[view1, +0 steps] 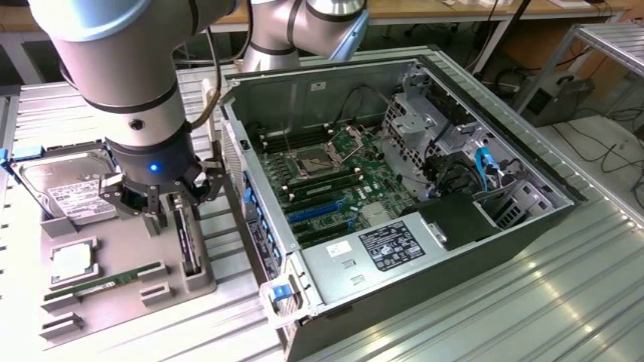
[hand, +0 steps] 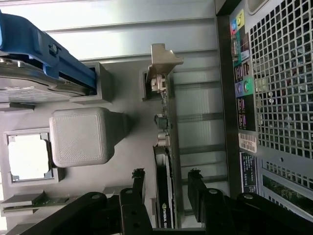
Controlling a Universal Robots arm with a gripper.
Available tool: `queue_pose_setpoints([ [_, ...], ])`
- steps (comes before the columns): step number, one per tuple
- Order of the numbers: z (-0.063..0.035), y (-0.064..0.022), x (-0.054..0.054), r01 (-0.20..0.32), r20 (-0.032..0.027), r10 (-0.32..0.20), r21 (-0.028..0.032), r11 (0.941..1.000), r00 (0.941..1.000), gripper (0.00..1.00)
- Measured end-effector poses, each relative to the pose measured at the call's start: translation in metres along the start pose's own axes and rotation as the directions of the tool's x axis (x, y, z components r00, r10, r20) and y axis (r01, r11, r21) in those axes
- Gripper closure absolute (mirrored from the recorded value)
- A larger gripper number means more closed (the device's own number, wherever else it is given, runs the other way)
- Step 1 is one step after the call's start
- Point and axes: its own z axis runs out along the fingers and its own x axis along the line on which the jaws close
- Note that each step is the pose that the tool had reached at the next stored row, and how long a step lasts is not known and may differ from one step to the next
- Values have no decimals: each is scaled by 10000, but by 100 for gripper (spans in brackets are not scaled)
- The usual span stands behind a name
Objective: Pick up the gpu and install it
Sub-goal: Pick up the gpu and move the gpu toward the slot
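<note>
Now finds the black two-fingered gripper (hand: pixel 166 174) spread wide and holding nothing, with one finger to either side of the thin flat black gpu card with its silvery metal bracket (hand: pixel 164 139) and no visible contact yet. Has the card standing on edge in a narrow slot of the grey moulded parts tray (view1: pixel 121 241), along the tray's side nearest the open dark metal computer case (view1: pixel 302 98). Judging the risks from here: could shove the card sideways against the slot wall by closing off-centre, tilting or jamming it, and might then drag the whole tray up on a slanted lift. Might let the long card swing or slip if pinched too near one end. Could also knock the silver hard drive with white label (view1: pixel 71 192) — propped in the tray's corner away from the case — if swung wide.
</note>
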Motion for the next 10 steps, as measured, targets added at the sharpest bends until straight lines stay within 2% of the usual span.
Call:
queue_pose_setpoints([
  [4,63,-3,3,-1,-3,1,-41,10000,10000,52],
  [10,117,-6,6,-12,-19,11,-211,9998,10000,52],
])
